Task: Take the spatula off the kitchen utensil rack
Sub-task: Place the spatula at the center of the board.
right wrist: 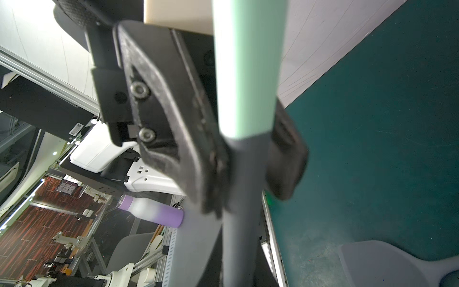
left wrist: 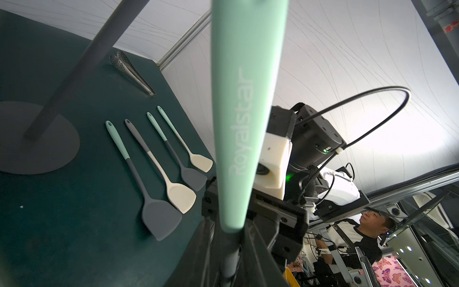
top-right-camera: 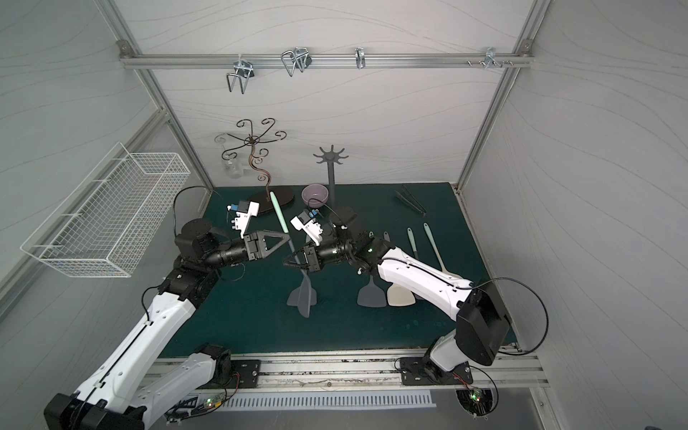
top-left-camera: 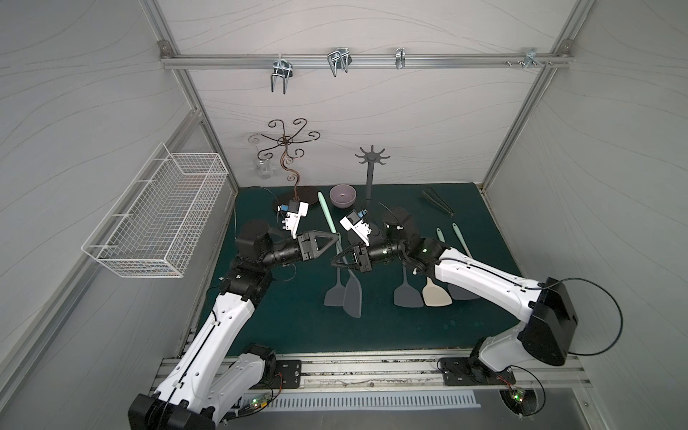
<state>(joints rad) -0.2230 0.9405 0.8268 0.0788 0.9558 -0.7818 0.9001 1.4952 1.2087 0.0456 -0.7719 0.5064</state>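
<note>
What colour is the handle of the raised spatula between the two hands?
The spatula handle is mint green with pale lettering; clearest in the left wrist view.

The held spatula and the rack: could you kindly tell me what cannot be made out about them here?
- The left gripper: right wrist view, blur hides whether its fingers press the spatula.
- The spatula's handle end: both wrist views, cut off by the edge.
- The kitchen utensil rack: left wrist view, crown cut off by the edge.

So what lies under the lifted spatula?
Another grey spatula lies flat on the green mat beneath the lifted spatula. The right end effector covers its upper handle.
</note>
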